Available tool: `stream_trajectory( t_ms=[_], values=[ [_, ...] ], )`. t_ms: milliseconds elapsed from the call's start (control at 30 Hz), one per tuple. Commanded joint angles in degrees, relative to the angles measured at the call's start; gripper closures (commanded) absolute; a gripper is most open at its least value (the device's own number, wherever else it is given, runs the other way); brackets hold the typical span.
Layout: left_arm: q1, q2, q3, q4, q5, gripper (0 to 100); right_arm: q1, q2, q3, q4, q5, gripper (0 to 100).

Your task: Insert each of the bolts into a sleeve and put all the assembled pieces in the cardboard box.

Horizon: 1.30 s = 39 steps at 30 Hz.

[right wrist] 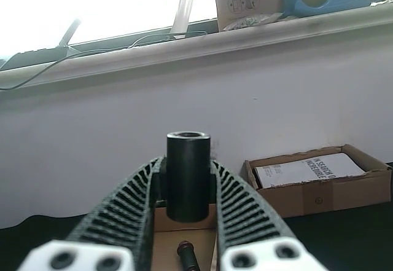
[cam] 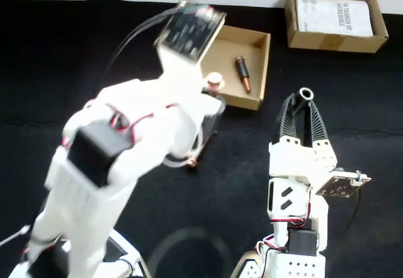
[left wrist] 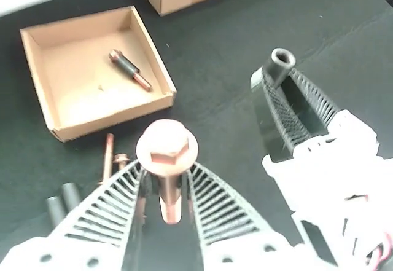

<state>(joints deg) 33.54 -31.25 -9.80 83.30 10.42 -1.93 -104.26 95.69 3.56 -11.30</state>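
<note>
The left arm leans over the bench (cam: 352,101) near the cardboard box (left wrist: 37,68), its left tool (left wrist: 167,172) pinching a copper bolt (left wrist: 166,149), hex head up; the right tool (right wrist: 188,165) points upward, clamping a black sleeve (right wrist: 188,191), bore open on top; one assembled piece (left wrist: 130,69) lies in the box; the left wrist view adds loose bolts (left wrist: 108,160) and two spare sleeves (left wrist: 61,202) on the bench beside the box.

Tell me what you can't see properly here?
High view: the left arm covers the loose parts; one loose bolt just peeks out.
Left wrist view: the left gripper, shut on a bolt, hides part of the spare sleeves, so no sure count.
Right wrist view: the held sleeve blocks a bit of the cardboard box.
</note>
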Motion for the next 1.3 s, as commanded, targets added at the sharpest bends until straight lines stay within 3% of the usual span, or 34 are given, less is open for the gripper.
stream_trajectory(
  t_ms=[0, 267, 467, 667, 833, 1067, 1267],
  values=[
    [0.57, -11.91, 15.25, -8.00, -3.34, 99, -0.40, -0.40, 7.69, -0.75, 0.53, 99.1],
    [1.01, -28.62, 45.93, -40.00, -11.16, 99, -0.40, -0.40, 7.69, -0.75, 0.70, 99.1],
    [0.57, -28.70, 49.63, -49.76, -11.69, 99, -0.40, -0.31, 7.69, -0.57, 0.70, 99.1],
    [0.75, -20.79, 47.60, -61.71, -11.60, 99, -4.35, -0.31, 7.69, 6.81, 0.53, 99.1],
    [2.33, -12.18, 37.58, -61.80, -6.42, 99, -7.78, -0.31, 7.69, 7.34, 0.53, 99.1],
    [2.68, -0.75, 22.55, -53.89, 1.49, 99, -9.54, -0.31, 7.69, 7.34, 0.70, 99.1],
    [4.62, 4.70, 14.81, -46.51, 2.64, 99, -9.54, -0.31, 7.69, 7.34, 0.79, 99.1]
  ],
)
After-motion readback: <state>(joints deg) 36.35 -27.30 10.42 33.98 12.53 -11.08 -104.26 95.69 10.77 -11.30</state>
